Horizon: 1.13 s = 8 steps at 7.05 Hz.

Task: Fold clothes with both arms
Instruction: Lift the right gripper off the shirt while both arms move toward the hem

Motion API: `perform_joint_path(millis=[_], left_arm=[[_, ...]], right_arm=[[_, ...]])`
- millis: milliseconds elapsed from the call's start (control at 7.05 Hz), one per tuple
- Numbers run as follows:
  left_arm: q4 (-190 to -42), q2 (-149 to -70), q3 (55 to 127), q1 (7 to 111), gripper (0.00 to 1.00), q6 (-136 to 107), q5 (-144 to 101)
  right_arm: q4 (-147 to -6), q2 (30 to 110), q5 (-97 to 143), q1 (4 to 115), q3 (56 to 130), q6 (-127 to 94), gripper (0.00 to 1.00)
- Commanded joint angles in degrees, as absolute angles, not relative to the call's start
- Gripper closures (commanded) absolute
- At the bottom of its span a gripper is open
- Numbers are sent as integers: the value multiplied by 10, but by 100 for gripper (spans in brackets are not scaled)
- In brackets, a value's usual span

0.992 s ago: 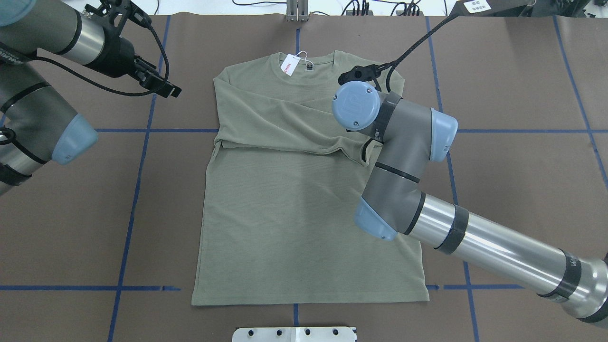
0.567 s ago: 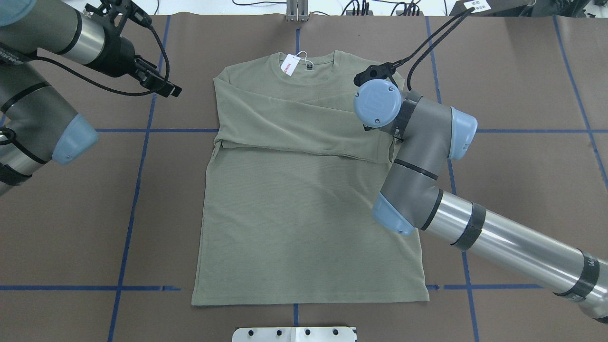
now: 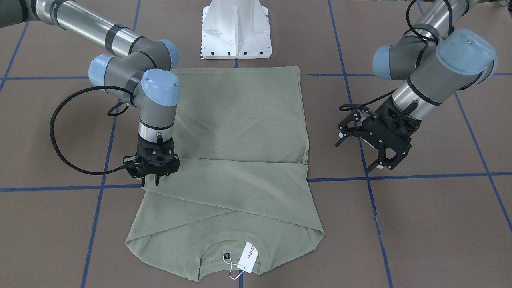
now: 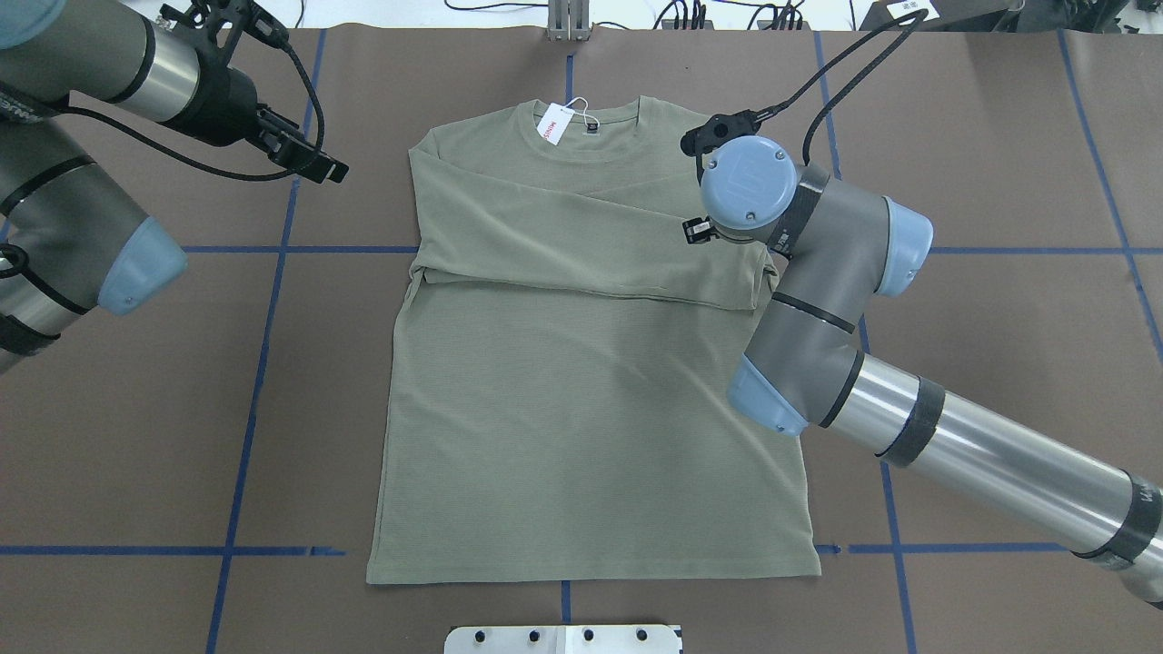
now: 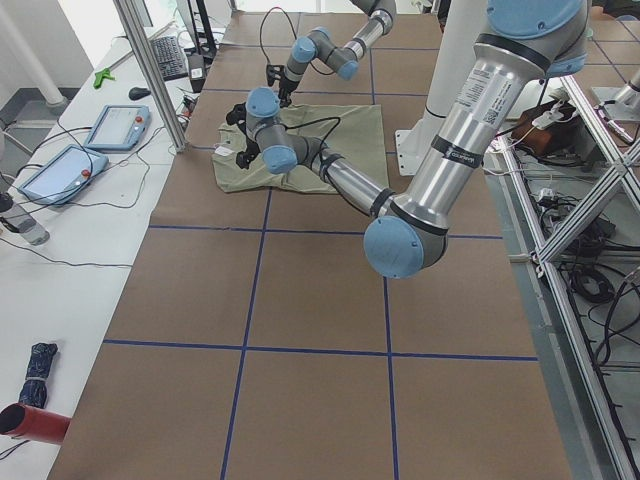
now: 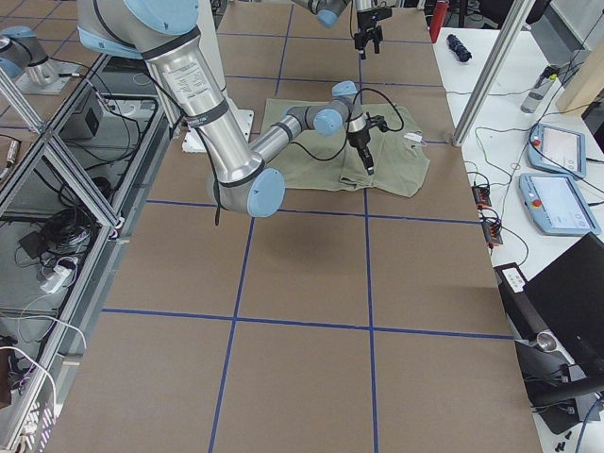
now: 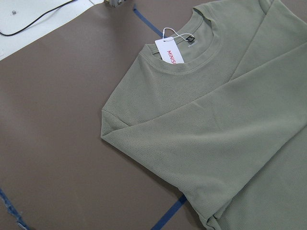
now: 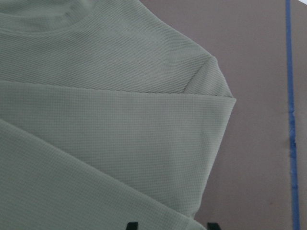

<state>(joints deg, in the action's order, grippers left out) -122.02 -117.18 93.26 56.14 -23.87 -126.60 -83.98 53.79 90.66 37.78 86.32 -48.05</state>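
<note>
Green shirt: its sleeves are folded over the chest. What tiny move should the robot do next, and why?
Probably lift the right hand straight up. Its fingers look apart, and the sleeve lies flat across the shirt, so nothing seems left to pull there.

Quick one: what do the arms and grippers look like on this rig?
Left arm and right arm: silver tubes with black bands, grey joints, round light-blue caps. The left gripper and right gripper are black, two-fingered and open-framed. A black braided cable runs to each.
</note>
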Motion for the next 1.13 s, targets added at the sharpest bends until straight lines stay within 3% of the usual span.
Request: perform_joint_path(millis=[0,425,709,992], left_arm=[[-1217,-1152,981,548,0,-362,-1231],[-1244,-997,1152,434,0,-565,-1146],[-1373,-929,1164,320,5,-740,-1028],[-1374,-910,1165,204,12,-861,-907]], right_arm=[[-773,575,983,388,918,-564,0],[-741,741,997,324,1136,-778,0],[-598,875,867,204,1193,-915,0],[-592,958,772,109,1259,-1058,4]])
